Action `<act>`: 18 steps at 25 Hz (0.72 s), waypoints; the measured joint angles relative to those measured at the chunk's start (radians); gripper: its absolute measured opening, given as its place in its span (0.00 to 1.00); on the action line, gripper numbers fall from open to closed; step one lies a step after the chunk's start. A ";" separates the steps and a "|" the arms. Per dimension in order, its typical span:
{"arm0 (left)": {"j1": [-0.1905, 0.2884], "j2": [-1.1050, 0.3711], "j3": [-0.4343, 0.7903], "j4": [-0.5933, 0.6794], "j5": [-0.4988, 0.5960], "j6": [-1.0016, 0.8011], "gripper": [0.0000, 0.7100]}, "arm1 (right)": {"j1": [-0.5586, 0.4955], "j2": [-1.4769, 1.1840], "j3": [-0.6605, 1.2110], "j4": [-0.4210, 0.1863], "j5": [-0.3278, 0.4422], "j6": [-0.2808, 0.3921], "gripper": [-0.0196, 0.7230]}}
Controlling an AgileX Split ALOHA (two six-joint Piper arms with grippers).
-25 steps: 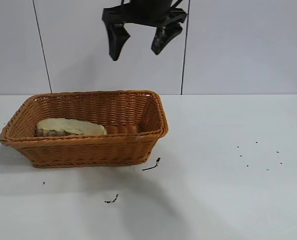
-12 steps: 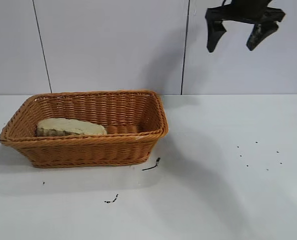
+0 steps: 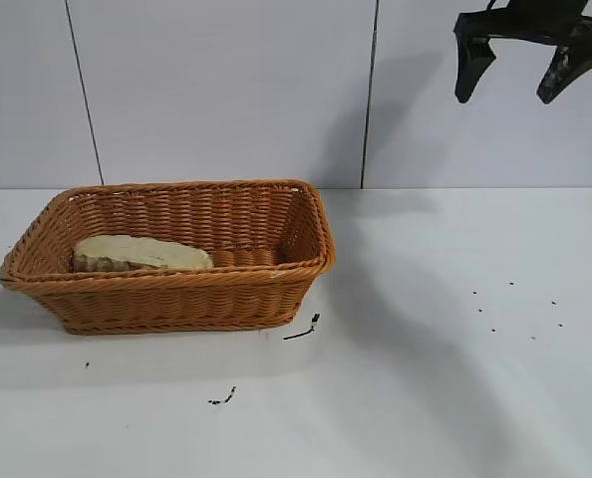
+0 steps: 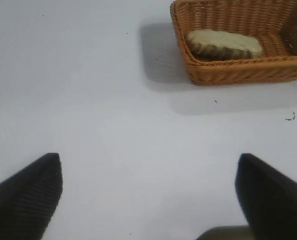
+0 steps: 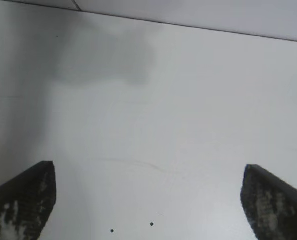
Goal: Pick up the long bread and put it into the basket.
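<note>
White tabletop (image 3: 445, 398) is spreading across the whole scene, backed by a pale panelled wall (image 3: 226, 90) that is showing two thin dark vertical seams

Item: the basket (image 3: 176, 299), orange-brown woven wicker, rectangular with flared sides and a braided rim. It is sitting on the table at the left of the exterior view and is casting a soft shadow toward the front and to its left side. It is also showing in the left wrist view (image 4: 228, 75)

Item: the long bread (image 3: 142, 254), pale beige, elongated. It is lying flat inside the basket, toward the left end, lengthwise along the near wall. In the left wrist view (image 4: 223, 42) a darker underside edge is showing along its lower side

Item: the right gripper (image 3: 521, 68), black. It is hanging high in the air at the upper right of the exterior view, well apart from the basket and well above the table. Its two fingers are standing wide apart and are holding nothing. In the right wrist view (image 5: 148, 200) only bare tabletop is lying between the fingertips (image 5: 21, 200)

Item: the left gripper (image 4: 148, 195), black. It is showing only in its own wrist view, with both fingers spread wide and nothing between them, bare table below, the basket well ahead of it

Item: small dark specks (image 3: 515, 309) are lying scattered on the table at the right; two short dark scraps (image 3: 303, 329) are lying just in front of the basket's near right corner
</note>
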 joint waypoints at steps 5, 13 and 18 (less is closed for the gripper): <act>0.000 0.000 0.000 0.000 0.000 0.000 0.98 | 0.000 -0.238 0.243 0.000 0.000 0.013 0.95; 0.000 0.000 0.000 0.000 0.000 0.000 0.98 | 0.000 -0.678 0.688 0.000 0.000 0.016 0.95; 0.000 0.000 0.000 0.000 0.000 0.000 0.98 | 0.000 -0.948 0.966 0.000 0.000 0.017 0.95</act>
